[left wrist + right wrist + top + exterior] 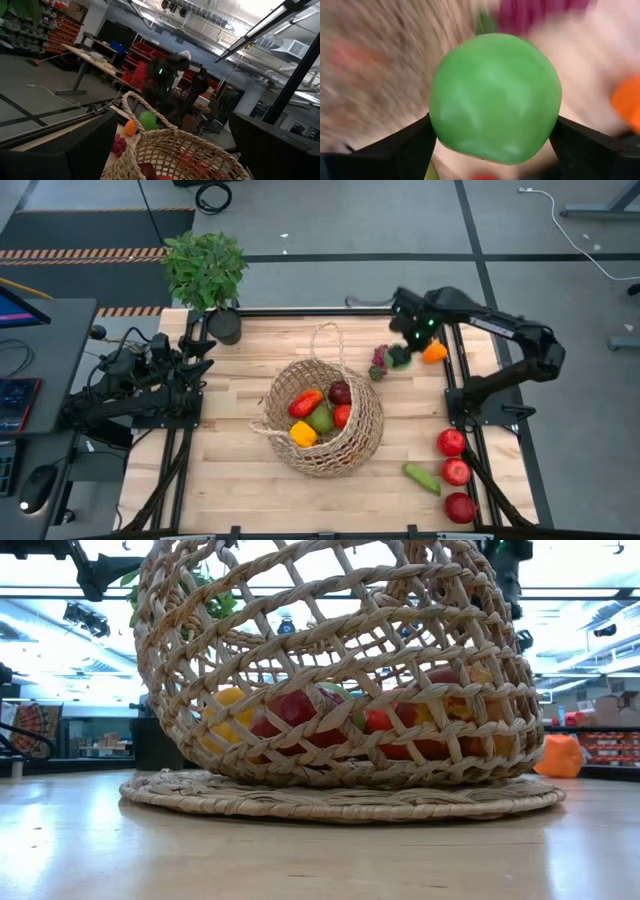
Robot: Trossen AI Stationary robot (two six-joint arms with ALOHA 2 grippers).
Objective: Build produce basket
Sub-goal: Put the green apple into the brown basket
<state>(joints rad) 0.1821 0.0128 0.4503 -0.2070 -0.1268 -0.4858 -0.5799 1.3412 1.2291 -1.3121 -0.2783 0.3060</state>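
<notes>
While the left claw (205, 345) is kept wide open and empty at the left side of the desk (230, 480), a green apple (495, 97) is gripped between the two fingers of the right claw (403, 352), above the far right part of the desk, near the grapes (379, 363) and an orange (434, 352). The basket (350, 442) is seen in the middle of the desk, with several pieces of produce (318, 412) inside it, and three red apples (456, 471) and a cucumber (421, 477) are lying to its right.
</notes>
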